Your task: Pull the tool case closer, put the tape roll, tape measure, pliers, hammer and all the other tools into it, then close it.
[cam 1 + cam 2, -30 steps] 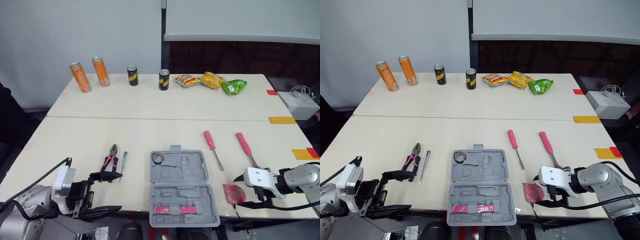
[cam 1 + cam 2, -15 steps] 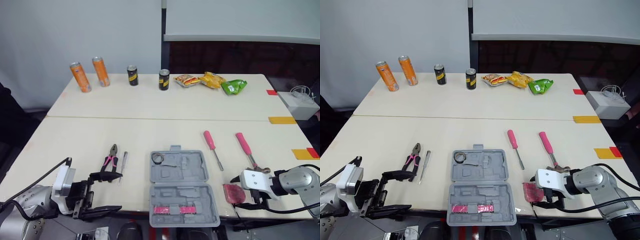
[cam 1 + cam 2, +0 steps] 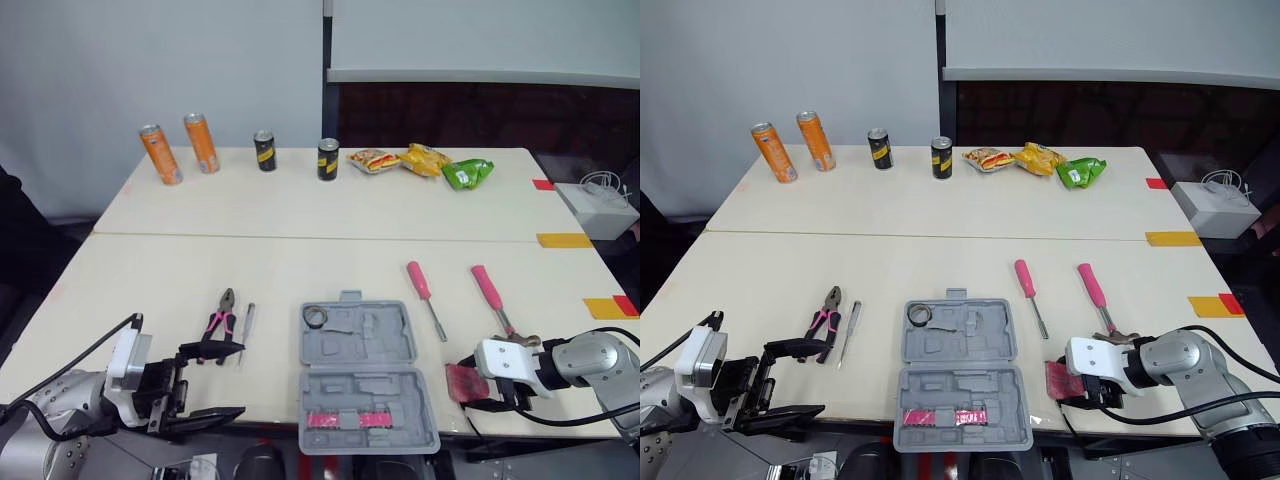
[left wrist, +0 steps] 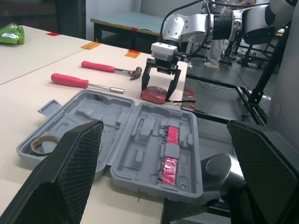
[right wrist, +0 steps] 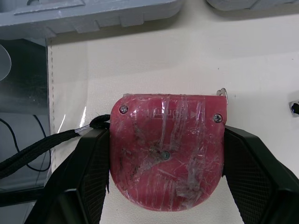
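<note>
At the near right corner of the desk (image 3: 150,280), the right pincer (image 4: 156,95) straddles the red tape measure (image 5: 166,149), which lies flat just beside the open tool case (image 3: 370,400); its two fingers (image 5: 88,177) are narrowed to the tape measure's width and seem to press both sides, though firm contact is hard to judge. Off the desk's near left edge, the left pincer (image 3: 241,380) hangs spread wide, holding nothing, near the pliers (image 3: 220,318). A tape roll (image 3: 316,317) sits inside the case, and the hammer (image 3: 495,298) lies beyond the right pincer.
</note>
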Controlling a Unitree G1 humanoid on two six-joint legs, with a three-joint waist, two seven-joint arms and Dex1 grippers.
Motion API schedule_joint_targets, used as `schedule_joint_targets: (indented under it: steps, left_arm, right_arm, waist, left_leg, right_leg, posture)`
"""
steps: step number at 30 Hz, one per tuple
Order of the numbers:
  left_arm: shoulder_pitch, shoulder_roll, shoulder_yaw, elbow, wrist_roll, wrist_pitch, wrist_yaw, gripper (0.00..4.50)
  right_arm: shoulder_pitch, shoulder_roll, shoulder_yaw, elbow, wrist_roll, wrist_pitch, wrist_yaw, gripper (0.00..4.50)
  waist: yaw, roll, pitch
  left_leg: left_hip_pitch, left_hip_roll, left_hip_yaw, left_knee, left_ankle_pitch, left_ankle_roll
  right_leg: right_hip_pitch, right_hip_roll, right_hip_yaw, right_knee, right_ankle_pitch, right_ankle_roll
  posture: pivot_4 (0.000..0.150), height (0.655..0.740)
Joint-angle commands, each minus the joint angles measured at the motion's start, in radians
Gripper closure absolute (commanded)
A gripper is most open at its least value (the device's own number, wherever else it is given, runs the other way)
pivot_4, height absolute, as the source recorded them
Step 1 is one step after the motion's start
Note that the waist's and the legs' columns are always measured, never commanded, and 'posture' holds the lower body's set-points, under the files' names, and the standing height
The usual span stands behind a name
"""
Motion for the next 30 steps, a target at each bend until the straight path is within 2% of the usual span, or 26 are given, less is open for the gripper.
schedule_joint_targets:
  steps: [1, 5, 7, 11, 14, 20, 26, 30]
  left_arm:
    - [-0.002, -0.005, 0.030, -0.053, -0.041, 0.022, 0.032, 0.00]
    - [-0.020, -0.018, 0.055, -0.069, -0.083, 0.060, 0.093, 0.00]
    - [-0.029, -0.023, 0.067, -0.069, -0.097, 0.074, 0.117, 0.00]
    - [-0.043, -0.024, 0.086, -0.050, -0.092, 0.076, 0.129, 0.00]
    - [-0.052, -0.030, 0.091, -0.036, -0.085, 0.072, 0.136, 0.00]
    - [-0.044, -0.039, 0.101, -0.035, -0.081, 0.066, 0.145, 0.00]
    - [-0.013, -0.045, 0.115, -0.047, -0.076, 0.060, 0.152, 0.00]
    - [0.002, -0.048, 0.120, -0.054, -0.073, 0.056, 0.158, 0.00]
  right_arm:
    - [-0.073, -0.044, -0.038, -0.169, 0.069, 0.125, 0.040, 1.63]
    - [-0.240, -0.069, 0.007, -0.323, 0.100, 0.366, 0.086, 1.63]
    - [-0.378, -0.057, 0.074, -0.341, 0.044, 0.477, 0.087, 1.63]
    - [-0.674, -0.031, 0.295, -0.304, -0.105, 0.632, 0.194, 1.63]
    - [-0.829, 0.083, 0.446, -0.208, -0.182, 0.693, 0.228, 1.63]
    - [-0.907, 0.194, 0.615, -0.039, -0.339, 0.607, 0.229, 1.63]
    - [-0.934, 0.275, 0.639, 0.051, -0.399, 0.604, 0.216, 1.63]
    - [-0.934, 0.319, 0.636, 0.077, -0.421, 0.615, 0.213, 1.63]
  waist:
    - [-0.003, 0.001, 0.001]
    - [-0.005, 0.002, 0.002]
    - [-0.002, 0.001, 0.002]
    - [-0.003, 0.001, 0.002]
    - [-0.004, -0.001, 0.002]
    - [0.003, -0.001, 0.002]
    - [-0.008, -0.001, 0.002]
    - [-0.007, -0.001, 0.002]
  left_leg:
    - [0.000, 0.000, 0.000, 0.000, 0.000, 0.000]
    - [0.002, 0.001, 0.001, 0.001, 0.000, 0.000]
    - [0.002, 0.001, 0.001, 0.001, 0.000, 0.000]
    - [0.001, 0.002, 0.001, 0.004, 0.000, -0.001]
    - [-0.002, 0.002, 0.001, 0.006, 0.001, -0.001]
    - [-0.007, 0.003, 0.001, 0.008, 0.001, -0.001]
    - [-0.011, 0.003, 0.001, 0.011, 0.000, -0.001]
    - [-0.006, 0.005, 0.001, 0.011, 0.001, -0.003]
  right_leg:
    - [0.000, 0.000, 0.000, 0.000, 0.000, 0.000]
    - [-0.001, 0.001, 0.002, 0.004, 0.000, 0.000]
    - [-0.002, 0.001, 0.002, 0.006, 0.000, 0.000]
    - [-0.005, 0.002, 0.002, 0.009, 0.000, -0.002]
    - [-0.010, 0.002, 0.002, 0.013, 0.000, -0.003]
    - [-0.014, 0.002, 0.001, 0.014, -0.001, -0.004]
    - [-0.016, 0.002, 0.002, 0.016, -0.001, -0.004]
    - [-0.016, 0.003, 0.002, 0.020, -0.001, -0.005]
  posture:
    - [0.150, 0.7400]
    - [0.150, 0.7400]
    - [0.150, 0.7400]
    - [0.150, 0.7400]
    - [0.150, 0.7400]
    - [0.150, 0.7400]
    - [0.150, 0.7400]
    - [0.150, 0.7400]
